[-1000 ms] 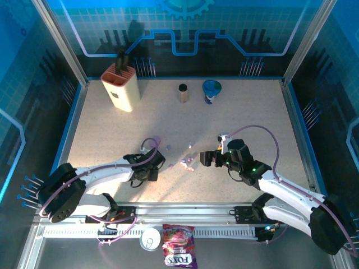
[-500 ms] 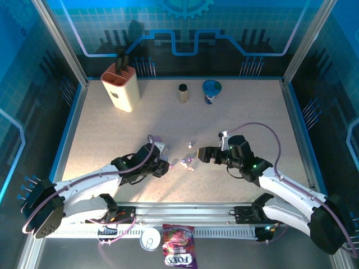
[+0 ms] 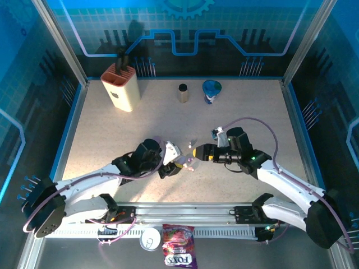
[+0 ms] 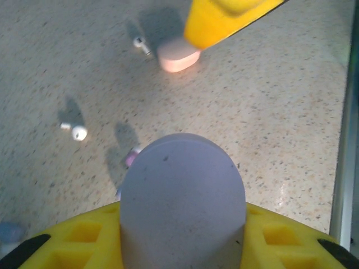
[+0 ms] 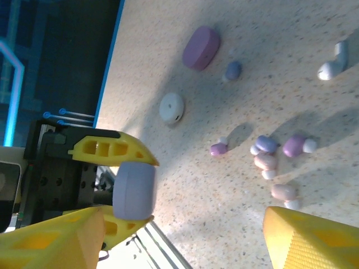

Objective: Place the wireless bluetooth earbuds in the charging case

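My left gripper (image 3: 173, 161) (image 4: 182, 224) is shut on a lavender pebble-shaped charging case (image 4: 182, 193) (image 5: 133, 190), held off the table. Several tiny earbuds lie ahead of it: pink ones (image 5: 266, 162) (image 5: 283, 192), purple ones (image 5: 217, 148) (image 5: 294, 144), a lavender one (image 5: 266, 144) and white ones (image 4: 76, 131) (image 5: 331, 67). My right gripper (image 3: 196, 151) (image 5: 185, 216) stands open over this cluster. One of its yellow fingers (image 4: 224, 17) hangs above the table near a pink charging case.
A purple case (image 5: 201, 47) and a round white case (image 5: 171, 107) lie on the table beyond the earbuds. A knife block (image 3: 120, 87), a brown cylinder (image 3: 183, 92) and a blue cup (image 3: 212, 91) stand at the back. A candy bag (image 3: 178, 252) lies below the front rail.
The left arm carried the lavender case right, up to the earbud cluster. The right gripper slid left onto the cluster and its jaws narrowed.
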Robot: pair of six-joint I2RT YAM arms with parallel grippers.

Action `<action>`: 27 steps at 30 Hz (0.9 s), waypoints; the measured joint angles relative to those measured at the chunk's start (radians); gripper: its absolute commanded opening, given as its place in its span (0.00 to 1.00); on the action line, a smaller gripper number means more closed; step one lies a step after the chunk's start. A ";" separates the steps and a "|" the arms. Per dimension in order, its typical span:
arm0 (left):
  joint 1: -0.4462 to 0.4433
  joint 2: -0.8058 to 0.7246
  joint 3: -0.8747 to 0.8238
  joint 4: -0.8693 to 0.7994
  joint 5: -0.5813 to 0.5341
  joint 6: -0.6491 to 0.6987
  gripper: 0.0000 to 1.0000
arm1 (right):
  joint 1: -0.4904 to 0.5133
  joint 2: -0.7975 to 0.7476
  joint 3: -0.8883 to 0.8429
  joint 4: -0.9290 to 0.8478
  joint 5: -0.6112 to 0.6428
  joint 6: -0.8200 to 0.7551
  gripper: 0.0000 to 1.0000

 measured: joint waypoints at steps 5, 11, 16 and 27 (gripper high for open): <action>-0.001 0.047 0.048 0.019 0.054 0.073 0.32 | 0.003 0.038 0.000 0.041 -0.071 0.007 0.71; -0.002 0.093 0.089 0.019 0.068 0.105 0.32 | 0.010 0.069 0.000 0.062 -0.107 0.012 0.68; -0.007 0.122 0.103 0.027 0.069 0.114 0.32 | 0.015 0.106 0.000 0.086 -0.128 0.030 0.60; -0.015 0.169 0.127 0.056 0.068 0.126 0.32 | 0.016 0.132 0.000 0.123 -0.146 0.077 0.38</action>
